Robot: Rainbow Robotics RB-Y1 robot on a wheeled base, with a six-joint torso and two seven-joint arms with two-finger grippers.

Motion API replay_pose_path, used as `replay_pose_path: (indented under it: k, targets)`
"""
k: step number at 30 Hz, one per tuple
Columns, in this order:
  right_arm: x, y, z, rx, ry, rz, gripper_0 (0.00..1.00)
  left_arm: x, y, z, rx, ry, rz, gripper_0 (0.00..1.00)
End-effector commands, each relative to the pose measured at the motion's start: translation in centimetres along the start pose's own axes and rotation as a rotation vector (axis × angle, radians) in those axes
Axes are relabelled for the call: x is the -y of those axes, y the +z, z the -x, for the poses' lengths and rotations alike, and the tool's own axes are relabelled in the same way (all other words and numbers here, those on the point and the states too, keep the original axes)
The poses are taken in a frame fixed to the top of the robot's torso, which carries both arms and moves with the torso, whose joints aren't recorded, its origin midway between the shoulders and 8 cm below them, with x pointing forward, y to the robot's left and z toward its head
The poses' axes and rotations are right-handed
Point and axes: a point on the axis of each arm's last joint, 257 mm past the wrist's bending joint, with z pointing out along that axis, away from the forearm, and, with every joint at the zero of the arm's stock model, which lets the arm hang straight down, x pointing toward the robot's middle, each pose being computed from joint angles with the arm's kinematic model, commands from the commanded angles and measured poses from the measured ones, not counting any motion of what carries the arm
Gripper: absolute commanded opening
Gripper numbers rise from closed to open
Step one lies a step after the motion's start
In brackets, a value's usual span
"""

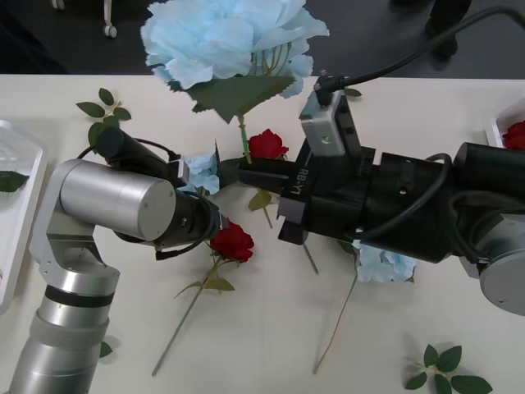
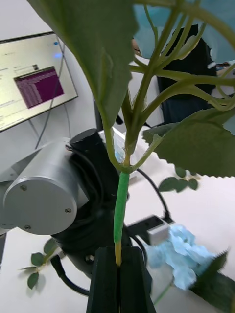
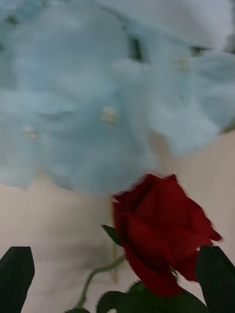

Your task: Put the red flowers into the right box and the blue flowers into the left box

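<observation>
My right gripper (image 1: 244, 168) (image 2: 117, 276) is shut on the upper stem of a blue flower (image 1: 230, 37) and holds it upright above the table's middle; the green stem (image 2: 121, 205) rises from between the black fingers. My left gripper (image 1: 215, 228) (image 3: 115, 281) is open just over a red flower (image 1: 232, 242) (image 3: 161, 234) lying on the table, a finger on each side of the bloom. Another blue flower (image 1: 199, 172) (image 3: 98, 98) lies just beyond it. A second red flower (image 1: 267, 145) and a blue flower (image 1: 385, 264) lie nearby. The left box (image 1: 20, 213) is at the left edge. The right box (image 1: 496, 125), at the right edge, holds a red flower (image 1: 517, 135).
Loose leaf sprigs lie at the back left (image 1: 102, 107) and the front right (image 1: 447, 373). A green leaf (image 1: 8, 180) lies in the left box. The two arms are close together over the table's middle. A monitor (image 2: 34, 88) stands in the room behind.
</observation>
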Motion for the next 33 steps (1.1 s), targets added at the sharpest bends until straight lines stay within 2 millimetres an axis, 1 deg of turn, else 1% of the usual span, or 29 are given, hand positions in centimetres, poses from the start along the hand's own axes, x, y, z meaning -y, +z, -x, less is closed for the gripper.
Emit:
replay_pose_path:
  k: [1, 2, 5, 10, 13, 16, 21, 27, 33]
  targets:
    - [-1.7, 1.3, 2.9, 0.072, -0.092, 0.039, 0.00, 0.5, -3.6, 1.2, 0.081, 0.177, -0.050, 0.96]
    - [-1.9, 1.8, 2.9, 0.074, -0.093, 0.047, 0.00, 0.5, -4.6, 1.1, 0.087, 0.222, -0.078, 0.96]
    - [-2.2, 2.4, 3.1, 0.082, -0.101, 0.057, 0.00, 0.2, -6.3, 1.3, 0.094, 0.289, -0.139, 0.97]
    - [-1.5, 3.0, 2.8, 0.083, -0.094, 0.048, 0.00, -1.0, -9.2, 2.0, 0.110, 0.421, -0.263, 0.97]
    - [-1.3, 3.4, 2.4, 0.077, -0.095, 0.046, 0.00, -1.0, -11.3, 2.3, 0.156, 0.532, -0.356, 0.96]
    - [-0.9, 3.5, 2.3, 0.074, -0.095, 0.041, 0.00, -1.0, -12.5, 2.2, 0.199, 0.622, -0.412, 0.97]
    - [-0.5, 3.4, 2.6, 0.087, -0.095, 0.030, 0.00, 0.3, -14.7, 1.7, 0.285, 0.759, -0.528, 0.97]
    - [-0.2, 3.2, 2.3, 0.081, -0.083, 0.027, 0.00, 3.7, -17.2, 0.7, 0.395, 0.920, -0.689, 0.96]
    - [-0.3, 3.2, 2.3, 0.079, -0.083, 0.028, 0.00, 6.1, -18.9, 0.3, 0.521, 0.947, -0.892, 0.97]
